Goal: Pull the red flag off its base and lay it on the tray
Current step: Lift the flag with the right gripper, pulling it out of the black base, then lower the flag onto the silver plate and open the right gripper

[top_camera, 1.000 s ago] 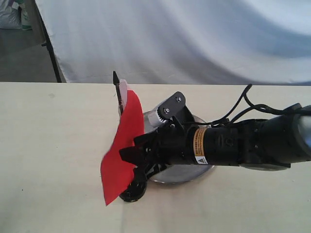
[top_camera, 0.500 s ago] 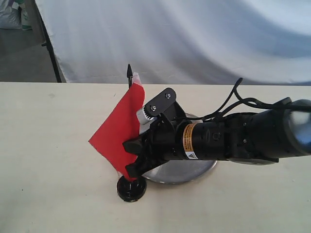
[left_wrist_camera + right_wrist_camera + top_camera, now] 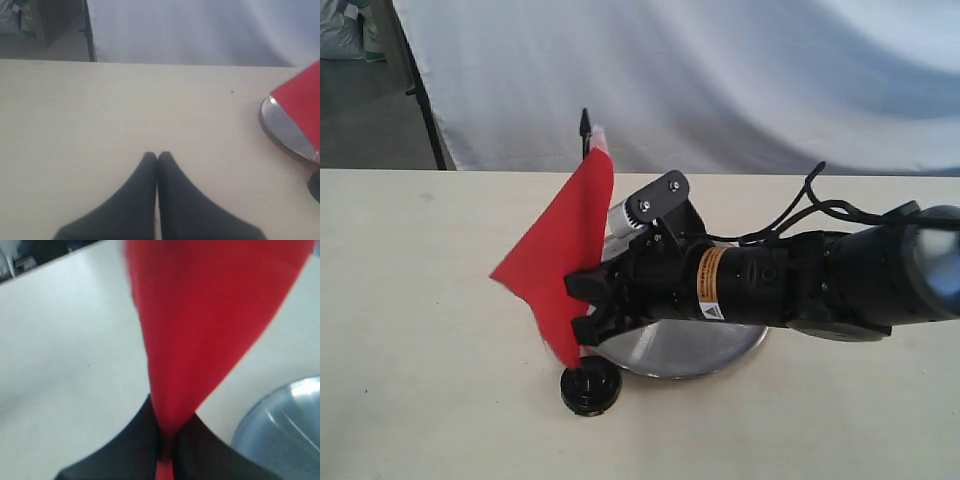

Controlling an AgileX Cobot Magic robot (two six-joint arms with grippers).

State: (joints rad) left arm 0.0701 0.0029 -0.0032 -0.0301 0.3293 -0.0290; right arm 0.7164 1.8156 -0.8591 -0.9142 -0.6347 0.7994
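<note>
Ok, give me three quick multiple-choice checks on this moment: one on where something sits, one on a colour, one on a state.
1. Where is the base?
A) on the table, by the tray's rim
B) inside the tray
C) hanging on the pole

2. What colour is the base?
A) red
B) black
C) silver

3. The red flag is:
A) standing in the base
B) lying flat in the tray
C) held up by the right gripper

Answers:
1 A: it rests on the tabletop just outside the rim.
2 B: it is a black disc.
3 C: the jaws are shut on the flag, above the base.
</note>
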